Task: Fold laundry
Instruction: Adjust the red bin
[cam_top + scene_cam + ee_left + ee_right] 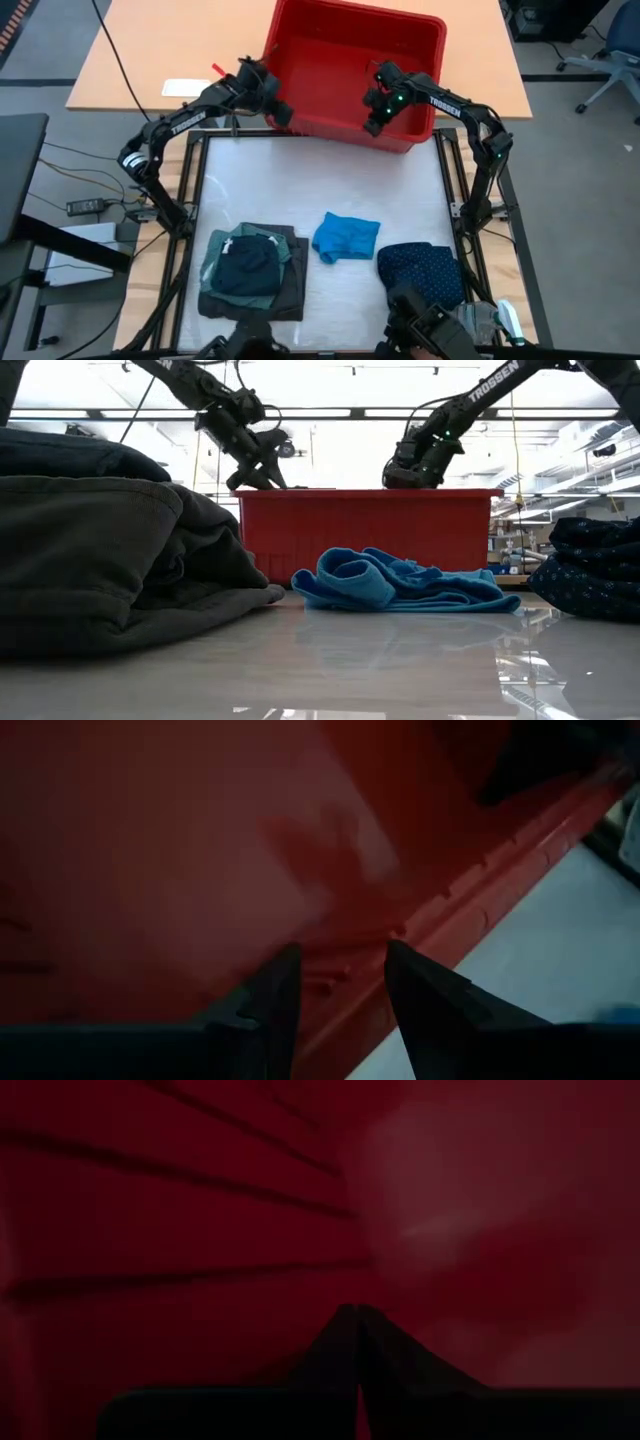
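Two folded piles [250, 272] lay near; the blue cloth [345, 238] was unfolded. Left gripper [340, 982] fingers half-open and right gripper [358, 1342] fingers shut, both empty at the basket [330, 125].

Red plastic basket [400, 135] is blocking the table's far edge, with both arms reaching over its rim. Stacked dark garments [250, 272], a crumpled blue cloth [345, 238] and a navy dotted piece [420, 270] are occupying the near edge. White tabletop [320, 180] between is lying open for passage.
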Robot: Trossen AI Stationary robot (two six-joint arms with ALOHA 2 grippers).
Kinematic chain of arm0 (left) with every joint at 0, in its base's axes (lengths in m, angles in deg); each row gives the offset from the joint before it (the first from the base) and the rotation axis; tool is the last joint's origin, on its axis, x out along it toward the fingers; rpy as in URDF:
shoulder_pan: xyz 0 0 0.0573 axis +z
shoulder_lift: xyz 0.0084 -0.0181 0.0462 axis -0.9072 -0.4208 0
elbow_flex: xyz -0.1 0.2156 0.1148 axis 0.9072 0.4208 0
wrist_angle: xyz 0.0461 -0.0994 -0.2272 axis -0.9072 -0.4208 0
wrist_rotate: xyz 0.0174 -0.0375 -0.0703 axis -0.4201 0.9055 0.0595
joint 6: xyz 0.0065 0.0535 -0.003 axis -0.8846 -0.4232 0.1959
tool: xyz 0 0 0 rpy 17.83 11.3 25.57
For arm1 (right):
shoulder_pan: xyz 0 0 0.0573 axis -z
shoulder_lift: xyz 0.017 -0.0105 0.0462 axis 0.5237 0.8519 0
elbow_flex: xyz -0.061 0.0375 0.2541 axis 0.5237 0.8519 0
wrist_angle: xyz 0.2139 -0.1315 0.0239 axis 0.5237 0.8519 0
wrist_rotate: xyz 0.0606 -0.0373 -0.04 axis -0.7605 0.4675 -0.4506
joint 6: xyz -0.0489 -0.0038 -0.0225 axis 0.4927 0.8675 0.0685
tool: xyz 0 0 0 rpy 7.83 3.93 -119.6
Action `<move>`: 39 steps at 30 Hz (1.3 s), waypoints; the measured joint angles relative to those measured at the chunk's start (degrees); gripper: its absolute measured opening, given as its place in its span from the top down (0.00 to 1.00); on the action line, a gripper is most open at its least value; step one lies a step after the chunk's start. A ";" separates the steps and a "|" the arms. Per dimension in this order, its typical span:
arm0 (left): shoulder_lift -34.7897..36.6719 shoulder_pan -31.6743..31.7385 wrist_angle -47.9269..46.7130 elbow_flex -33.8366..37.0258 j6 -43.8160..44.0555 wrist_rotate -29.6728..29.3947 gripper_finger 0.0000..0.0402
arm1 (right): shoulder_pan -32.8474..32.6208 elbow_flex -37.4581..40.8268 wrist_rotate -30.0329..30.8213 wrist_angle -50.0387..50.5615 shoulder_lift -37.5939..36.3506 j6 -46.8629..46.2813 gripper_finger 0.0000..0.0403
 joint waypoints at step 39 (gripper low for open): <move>-0.97 -5.38 -14.51 -14.41 7.13 -2.64 0.62 | 4.38 -11.73 0.06 -5.68 -0.25 -2.16 0.98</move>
